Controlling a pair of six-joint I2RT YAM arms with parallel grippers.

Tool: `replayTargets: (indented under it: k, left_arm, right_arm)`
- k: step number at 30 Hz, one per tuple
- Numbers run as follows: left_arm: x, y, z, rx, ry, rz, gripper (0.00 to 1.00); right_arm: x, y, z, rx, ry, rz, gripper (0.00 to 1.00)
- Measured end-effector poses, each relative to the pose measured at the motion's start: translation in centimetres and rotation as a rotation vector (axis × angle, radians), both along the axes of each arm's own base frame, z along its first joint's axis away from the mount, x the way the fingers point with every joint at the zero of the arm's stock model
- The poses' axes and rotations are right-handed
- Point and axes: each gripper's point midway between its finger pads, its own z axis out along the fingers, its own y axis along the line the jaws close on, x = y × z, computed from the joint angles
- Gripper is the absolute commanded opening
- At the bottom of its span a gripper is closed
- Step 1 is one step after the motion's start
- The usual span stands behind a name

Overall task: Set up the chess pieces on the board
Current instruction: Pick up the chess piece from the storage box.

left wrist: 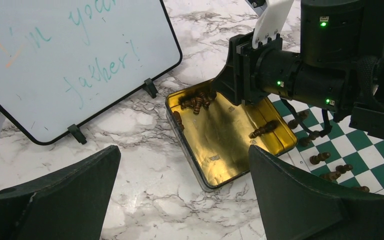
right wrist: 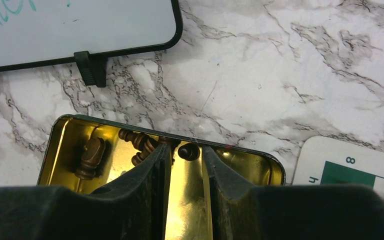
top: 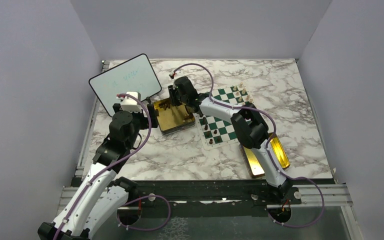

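— Where do we have room at the edges?

— Our left gripper [left wrist: 185,200] hangs spread wide, holding nothing, over bare marble table [left wrist: 145,170], just short of the near rim of the gold tin [left wrist: 220,150]. The whiteboard [left wrist: 55,60] stands close on one side. The board [left wrist: 365,160] lies just beside the tin on the other.

— What do the wrist views give us that the top view does not?

— From above, the tin is only a gold patch. The left wrist shows dark pieces [left wrist: 196,102] heaped in its far corner and a lone piece [left wrist: 262,130] by the board-side wall. Further pieces [left wrist: 325,158] lie on the checkered squares. The right wrist shows our right gripper [right wrist: 182,167] down inside the tin, jaws narrowed to a slot, with a round dark piece [right wrist: 188,151] at its mouth — we cannot tell whether they pinch it.

— And the surfaces?

— The tin is polished and mirror-like, with rounded corners. The marble is grey-veined, the board is a flat green-and-white mat, and our fingers are matte black.
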Motion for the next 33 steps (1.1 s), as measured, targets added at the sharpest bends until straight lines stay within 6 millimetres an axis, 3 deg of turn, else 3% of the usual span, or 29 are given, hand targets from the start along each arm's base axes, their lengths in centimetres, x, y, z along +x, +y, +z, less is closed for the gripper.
replayTargets:
  k: [27, 33]
  left_arm:
    - [-0.3, 0.2, 0.5, -0.002, -0.019, 0.001, 0.99]
    - [-0.3, 0.2, 0.5, -0.002, -0.019, 0.001, 0.99]
  right_arm:
    - [0.7, 1.2, -2.0, -0.046, 0.012, 0.002, 0.29]
    - [0.6, 1.3, -2.2, -0.061, 0.014, 0.006, 0.13]
